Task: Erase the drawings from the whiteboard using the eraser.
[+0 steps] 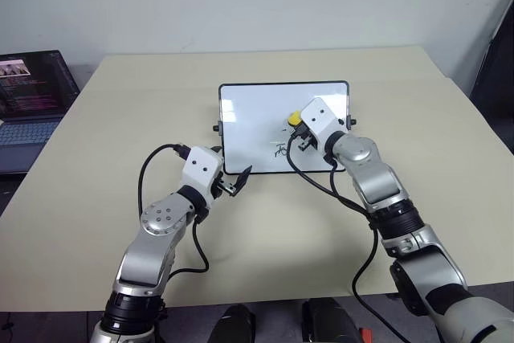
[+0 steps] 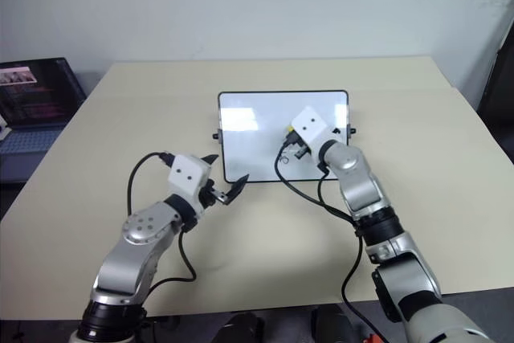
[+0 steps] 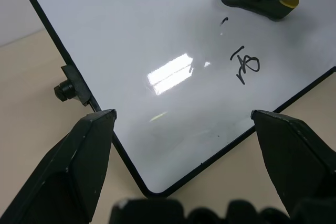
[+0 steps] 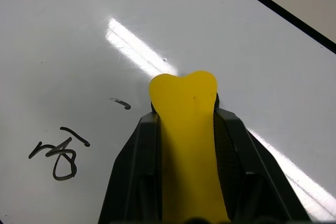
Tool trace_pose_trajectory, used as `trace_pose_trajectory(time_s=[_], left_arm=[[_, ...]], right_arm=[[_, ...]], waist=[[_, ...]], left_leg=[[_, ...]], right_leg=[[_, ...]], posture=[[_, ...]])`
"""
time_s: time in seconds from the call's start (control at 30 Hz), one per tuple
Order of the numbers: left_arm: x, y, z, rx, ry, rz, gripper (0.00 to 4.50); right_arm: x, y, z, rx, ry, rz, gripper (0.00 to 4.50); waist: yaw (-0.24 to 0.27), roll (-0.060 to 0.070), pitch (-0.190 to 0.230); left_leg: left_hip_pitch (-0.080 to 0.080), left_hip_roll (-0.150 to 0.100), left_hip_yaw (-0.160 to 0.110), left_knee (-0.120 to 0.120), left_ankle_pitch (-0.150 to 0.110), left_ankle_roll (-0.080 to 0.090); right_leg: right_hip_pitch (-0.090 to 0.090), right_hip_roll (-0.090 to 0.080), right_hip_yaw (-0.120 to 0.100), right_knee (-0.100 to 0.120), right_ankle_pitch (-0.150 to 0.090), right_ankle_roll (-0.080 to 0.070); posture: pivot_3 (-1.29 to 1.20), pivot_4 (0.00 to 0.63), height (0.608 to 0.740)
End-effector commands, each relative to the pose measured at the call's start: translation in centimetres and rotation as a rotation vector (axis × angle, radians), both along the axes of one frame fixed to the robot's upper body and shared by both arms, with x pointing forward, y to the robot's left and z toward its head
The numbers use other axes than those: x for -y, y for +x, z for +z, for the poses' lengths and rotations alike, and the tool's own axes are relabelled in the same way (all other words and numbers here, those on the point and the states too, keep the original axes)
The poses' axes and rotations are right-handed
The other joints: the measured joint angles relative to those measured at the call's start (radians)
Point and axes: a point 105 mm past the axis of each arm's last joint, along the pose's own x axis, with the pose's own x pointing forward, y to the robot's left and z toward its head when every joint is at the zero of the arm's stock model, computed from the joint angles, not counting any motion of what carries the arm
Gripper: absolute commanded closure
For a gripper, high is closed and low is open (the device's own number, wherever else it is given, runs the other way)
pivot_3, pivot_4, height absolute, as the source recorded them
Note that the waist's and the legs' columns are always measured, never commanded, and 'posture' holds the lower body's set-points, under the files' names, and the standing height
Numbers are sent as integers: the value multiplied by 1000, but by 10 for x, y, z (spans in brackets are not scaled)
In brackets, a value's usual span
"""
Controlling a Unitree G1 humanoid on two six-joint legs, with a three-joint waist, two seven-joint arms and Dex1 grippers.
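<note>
The whiteboard (image 1: 257, 118) is glossy white with a thin black frame and little black knobs on its sides, plus a bright glare streak across it. The drawings (image 4: 58, 153) on it are thin dark marker squiggles, with one tiny dark dash close by. The eraser (image 4: 189, 145) is bright yellow on top with a dark underside. Both sets of fingers (image 3: 68, 171) are plain matte black. The tabletop (image 1: 120, 134) is a pale beige, no pattern. The laptop (image 1: 28, 98) off to the side has a dark screen with pinkish text and a bluish-grey keyboard.
</note>
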Motion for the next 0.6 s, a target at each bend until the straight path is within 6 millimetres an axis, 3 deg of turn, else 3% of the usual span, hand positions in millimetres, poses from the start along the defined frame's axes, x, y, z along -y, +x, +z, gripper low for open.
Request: trace_pose_trajectory(time_s=[0.03, 0.6], left_arm=[[-3, -2, 12, 54, 11, 7, 0], [-6, -4, 11, 55, 7, 34, 0]], right_arm=[[-2, 1, -7, -14, -24, -7, 3464], [-27, -16, -33, -79, -54, 82, 3464]], waist=[[-1, 0, 0], [-14, 0, 0]], left_leg=[[0, 0, 0, 0, 0, 0], [3, 1, 0, 0, 0, 0]], right_leg=[[0, 0, 0, 0, 0, 0], [2, 0, 0, 0, 0, 0]], posture=[[0, 150, 740], [0, 150, 740]])
